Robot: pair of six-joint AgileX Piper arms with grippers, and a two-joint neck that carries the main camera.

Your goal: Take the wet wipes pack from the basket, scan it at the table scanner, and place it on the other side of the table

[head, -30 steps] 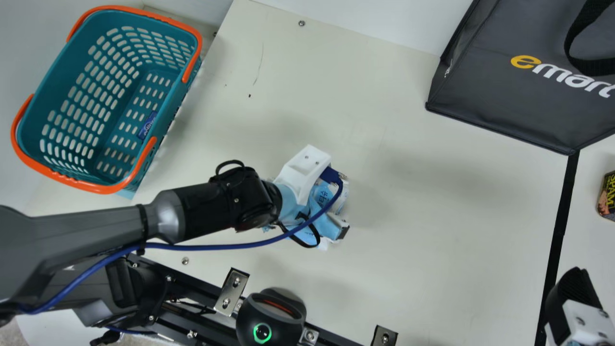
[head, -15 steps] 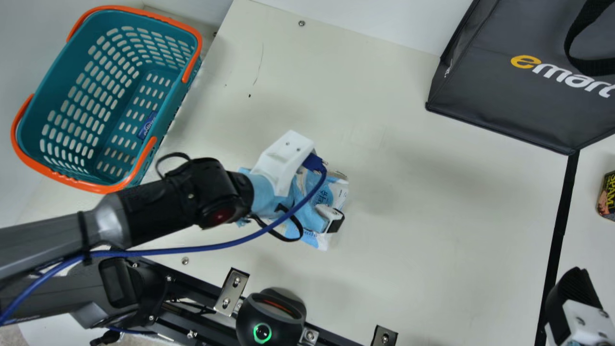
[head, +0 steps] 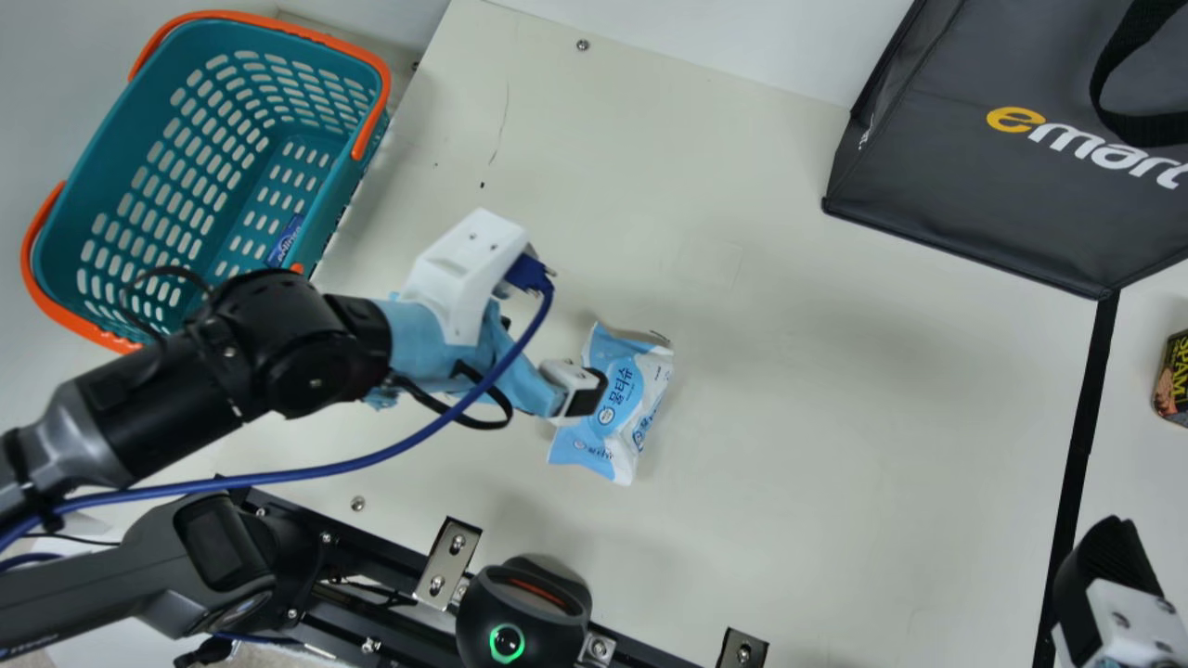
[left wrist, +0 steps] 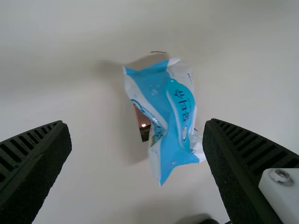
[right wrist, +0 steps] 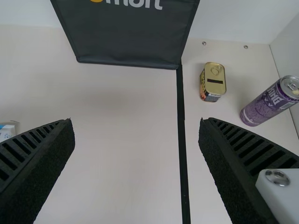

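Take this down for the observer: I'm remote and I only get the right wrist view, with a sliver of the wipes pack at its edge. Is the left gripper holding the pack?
Observer: No. In the left wrist view, the left gripper is open and the wet wipes pack lies loose on the table.
Operator: Okay, and where's the basket?
Observer: The teal basket stands at the upper left of the main view.
Operator: Any lights on near the robot's edge of the table?
Observer: Yes, a black rounded device at the main view's bottom edge shows a green ring.
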